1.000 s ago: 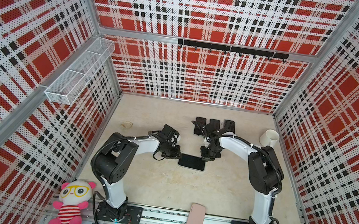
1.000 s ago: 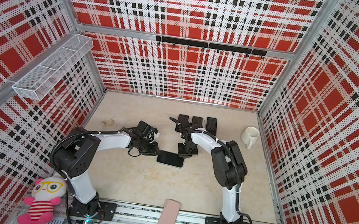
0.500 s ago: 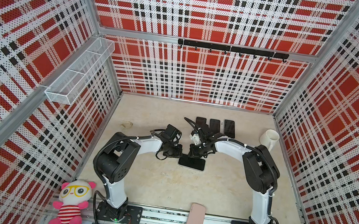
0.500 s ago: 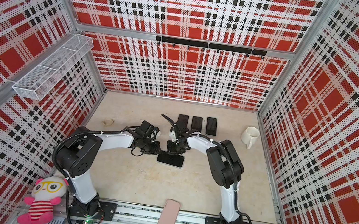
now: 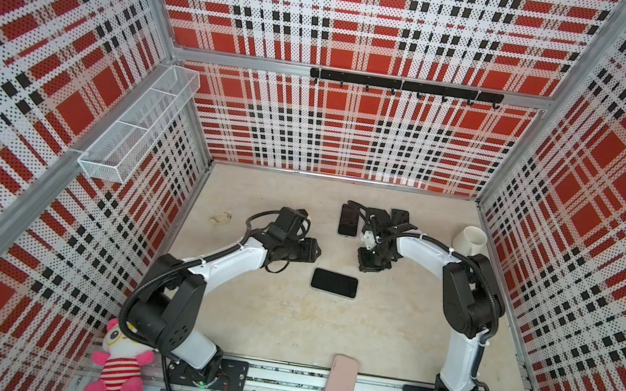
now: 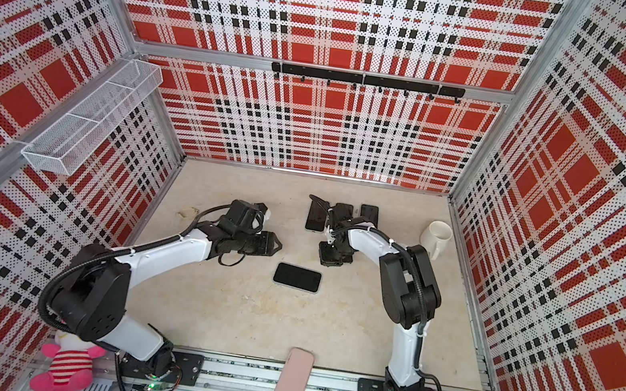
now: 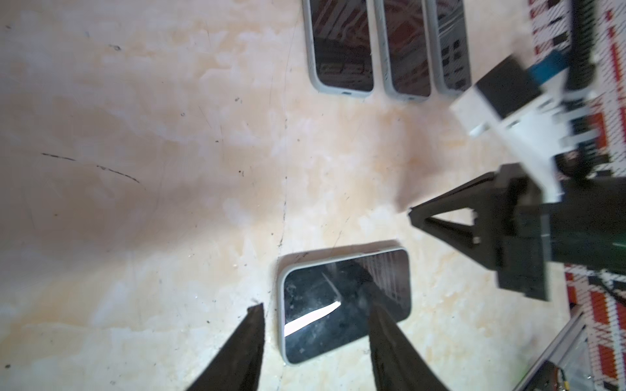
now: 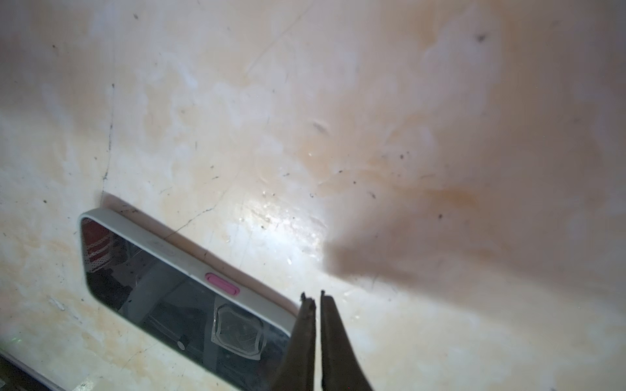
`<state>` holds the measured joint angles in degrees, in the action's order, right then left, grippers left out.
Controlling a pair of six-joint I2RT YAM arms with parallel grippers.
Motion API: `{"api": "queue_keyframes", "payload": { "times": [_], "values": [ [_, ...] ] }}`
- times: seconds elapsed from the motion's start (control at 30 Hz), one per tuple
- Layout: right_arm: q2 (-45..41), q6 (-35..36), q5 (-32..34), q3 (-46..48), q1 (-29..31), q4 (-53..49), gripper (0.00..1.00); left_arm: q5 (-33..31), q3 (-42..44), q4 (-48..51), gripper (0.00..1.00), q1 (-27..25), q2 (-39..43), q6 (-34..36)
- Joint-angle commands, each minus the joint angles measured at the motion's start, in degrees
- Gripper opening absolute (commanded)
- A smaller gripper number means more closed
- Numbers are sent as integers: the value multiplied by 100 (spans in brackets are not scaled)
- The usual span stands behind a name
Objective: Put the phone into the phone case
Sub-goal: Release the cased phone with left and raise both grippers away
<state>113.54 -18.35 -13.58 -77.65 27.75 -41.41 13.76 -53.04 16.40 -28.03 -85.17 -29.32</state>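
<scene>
The left gripper (image 5: 316,249) stood with its jaws parted and nothing between them, low over the table (image 5: 275,325) in both top views. The right gripper (image 5: 370,266) was pinched closed and empty, tips pointing down. Between the two, and a little toward the arm bases from both, the phone (image 5: 334,282) lay flat and screen up. Its long axis ran across the table from one arm's side to the other. Each claw hung near one short end and touched nothing, and the right was clearly the nearer.

In the left wrist view the left gripper (image 7: 315,325) showed a wide gap, with the phone (image 7: 343,298) just ahead of it. The pale phone case (image 7: 280,304) framed the dark glass on every visible side. One jaw overlapped the phone in the picture, but contact could not be made out. The right gripper (image 7: 411,214) sat closed off the far corner. Three other cased phones (image 7: 342,47) lay in a row well apart.

In the right wrist view the right gripper (image 8: 316,299) had its tips almost together, just beside a corner of the phone (image 8: 162,304). The case rim there carried a pink button (image 8: 222,283). The phone looked already seated, so any last press would mean coming down onto a short end.
</scene>
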Motion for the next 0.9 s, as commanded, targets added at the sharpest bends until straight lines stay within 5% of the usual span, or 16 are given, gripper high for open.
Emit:
{"api": "queue_keyframes", "payload": {
  "times": [0.0,0.27,0.67,0.87],
  "values": [
    [-203,82,-292,550,76,352,10,-160,513,19,61,-162,310,-558],
    [-925,-443,-1207,2145,645,1841,10,-575,1340,-120,92,-484,1190,-1486],
    [-1102,-2058,-2146,3213,1552,5160,12,-1332,1934,129,99,-645,1720,-2070],
    [-1745,-1696,-1416,3261,1270,4383,13,-1739,1856,330,98,-917,1460,-2232]
  ]
}}
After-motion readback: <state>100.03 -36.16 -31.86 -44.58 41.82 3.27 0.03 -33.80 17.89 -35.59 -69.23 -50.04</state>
